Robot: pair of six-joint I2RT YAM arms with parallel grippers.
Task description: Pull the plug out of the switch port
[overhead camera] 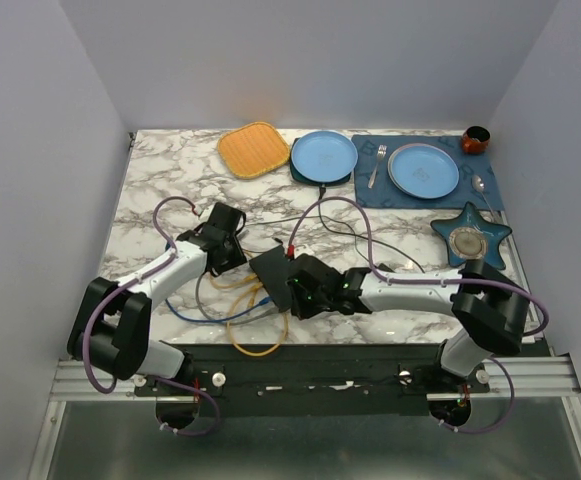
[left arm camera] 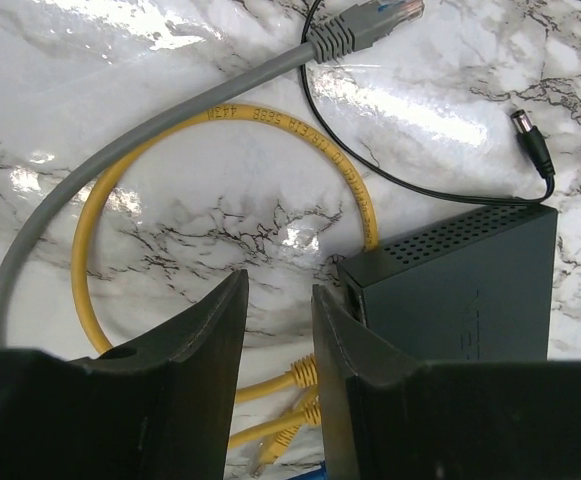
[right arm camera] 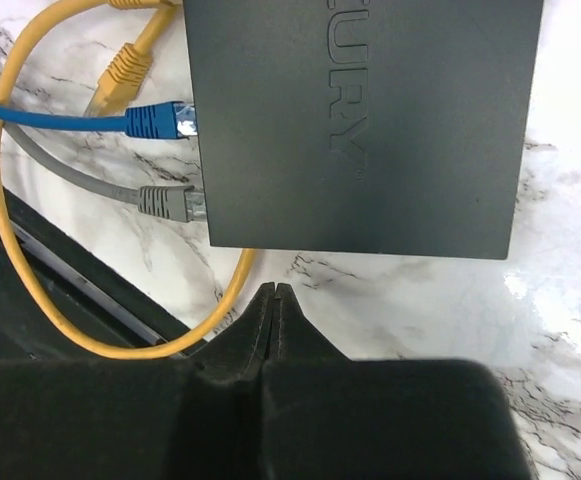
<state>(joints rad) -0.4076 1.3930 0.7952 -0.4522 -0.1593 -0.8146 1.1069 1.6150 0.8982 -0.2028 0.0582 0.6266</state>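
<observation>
The switch (overhead camera: pixel 270 272) is a flat black box lying between my two grippers, also in the left wrist view (left arm camera: pixel 460 290) and the right wrist view (right arm camera: pixel 360 120). A blue plug (right arm camera: pixel 155 120) and a grey plug (right arm camera: pixel 167 202) sit in ports on its left edge. Yellow plugs (left arm camera: pixel 310 375) run toward the same edge, where my finger hides their ends. My left gripper (left arm camera: pixel 278 283) hangs open beside the switch's port corner, nothing between its tips. My right gripper (right arm camera: pixel 273 290) is shut and empty, a short way off the switch's near edge.
A loose grey plug (left arm camera: pixel 365 30), a black barrel plug (left arm camera: pixel 530 140) and a yellow cable loop (left arm camera: pixel 150 150) lie on the marble. At the back are an orange mat (overhead camera: pixel 254 149), two blue plates (overhead camera: pixel 324 155), a star coaster (overhead camera: pixel 471 235) and a cup (overhead camera: pixel 476 139).
</observation>
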